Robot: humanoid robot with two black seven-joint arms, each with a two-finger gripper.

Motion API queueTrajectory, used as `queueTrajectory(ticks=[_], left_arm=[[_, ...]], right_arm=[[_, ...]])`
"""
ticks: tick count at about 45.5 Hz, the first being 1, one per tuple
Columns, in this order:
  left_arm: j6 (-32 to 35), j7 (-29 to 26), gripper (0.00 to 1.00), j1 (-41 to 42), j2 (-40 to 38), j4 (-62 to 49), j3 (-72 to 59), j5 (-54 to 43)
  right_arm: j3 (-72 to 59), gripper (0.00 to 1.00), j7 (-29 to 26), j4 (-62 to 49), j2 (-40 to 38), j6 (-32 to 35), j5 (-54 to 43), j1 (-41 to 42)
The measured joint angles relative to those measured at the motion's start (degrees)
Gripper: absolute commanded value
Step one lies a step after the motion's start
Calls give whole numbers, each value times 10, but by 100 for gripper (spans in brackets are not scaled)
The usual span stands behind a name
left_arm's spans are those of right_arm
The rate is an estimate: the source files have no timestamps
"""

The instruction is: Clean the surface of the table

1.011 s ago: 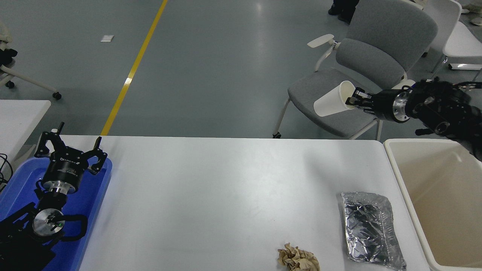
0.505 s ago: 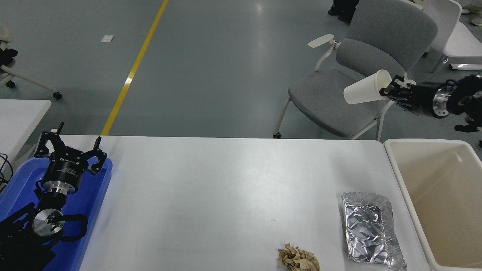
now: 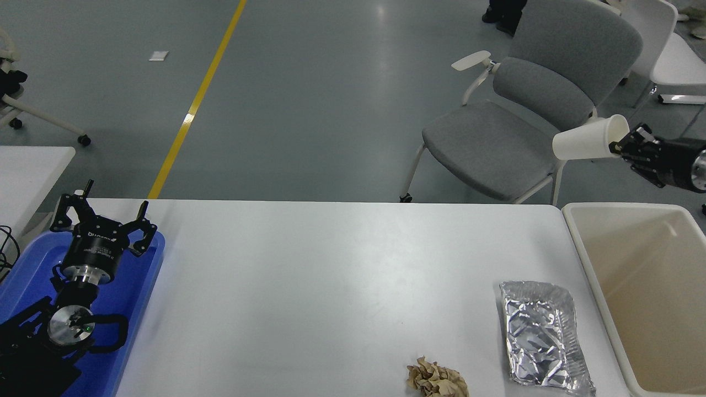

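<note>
The table surface (image 3: 309, 286) is a wide matte white top. A crumpled silver foil tray (image 3: 543, 336) lies on it at the right. A crumpled brown paper ball (image 3: 437, 379) lies at the front edge. My right gripper (image 3: 620, 147) comes in from the right edge and is shut on the rim of a white paper cup (image 3: 589, 144). It holds the cup on its side in the air, past the table's far right corner, above the bin's far edge. My left gripper (image 3: 102, 212) is parked open over the blue tray at the lower left.
A beige plastic bin (image 3: 601, 286) stands against the table's right edge. A blue tray (image 3: 144, 275) lies at the left edge. A grey chair (image 3: 499, 138) stands beyond the far right corner. A smaller white tabletop's corner (image 3: 33, 165) shows at the left.
My right gripper has carried the paper cup to the right, from over the chair seat to above the bin's far edge. The left arm has not moved.
</note>
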Motion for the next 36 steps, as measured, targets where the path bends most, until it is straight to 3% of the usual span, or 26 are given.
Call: queueTrajectory(ticks=[36], left_arm=[[0,0,100,0,0,0,0,0]], right_arm=[[-28,0,-55,-101,8,-120,-1,-143]])
